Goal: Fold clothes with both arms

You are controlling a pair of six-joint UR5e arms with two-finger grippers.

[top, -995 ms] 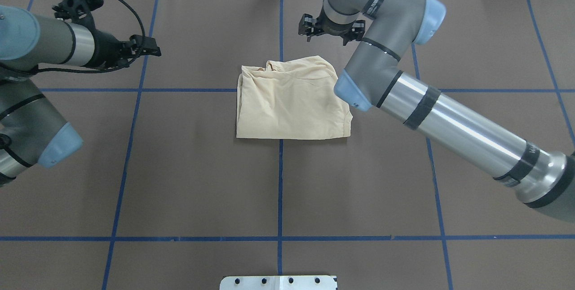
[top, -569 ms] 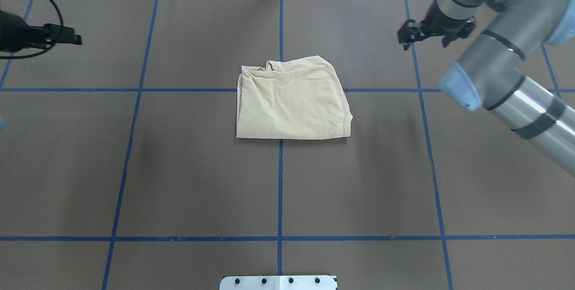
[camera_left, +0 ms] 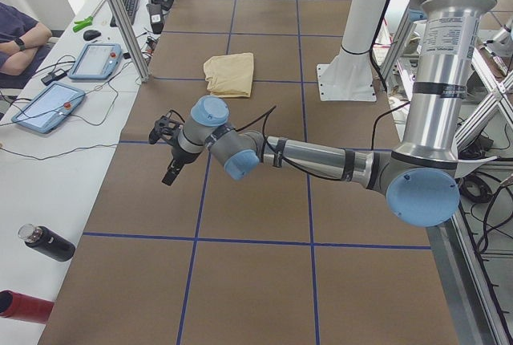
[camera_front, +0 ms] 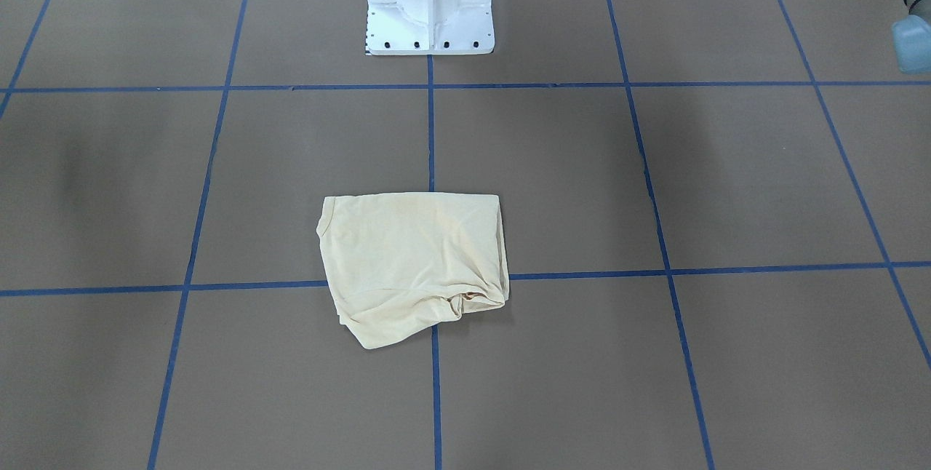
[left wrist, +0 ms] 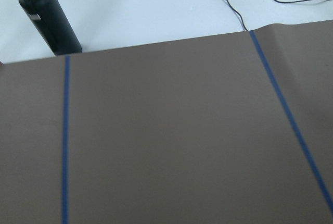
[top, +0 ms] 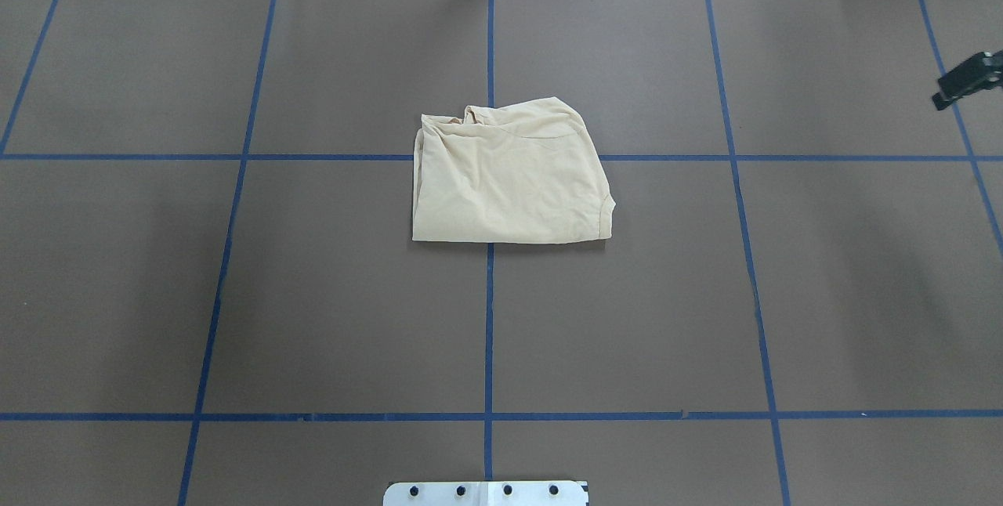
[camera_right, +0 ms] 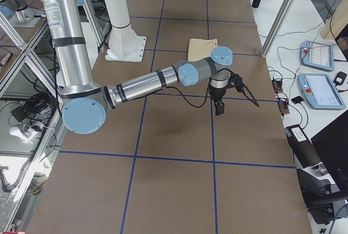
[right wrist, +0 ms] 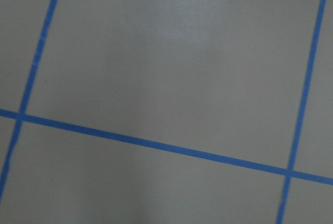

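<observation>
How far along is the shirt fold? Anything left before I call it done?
Done: the shirt lies folded into a compact rectangle on the table. In hand: nothing; the left arm and right arm are out at the sides, jaws clear of the cloth. Left: perhaps only tidying, since the edge farthest from the robot is bunched and one corner sticks out.

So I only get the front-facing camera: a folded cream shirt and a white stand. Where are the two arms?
Observer: The grey metal left arm with light-blue caps is stretched high over the brown mat, toward the table's left end, clear of the folded cream shirt.
Visitor: And the other?
Observer: The matching right arm reaches high toward the opposite end, likewise apart from it.
Visitor: Anything past the mat?
Observer: A black bottle sits on the white tabletop beside it.
</observation>
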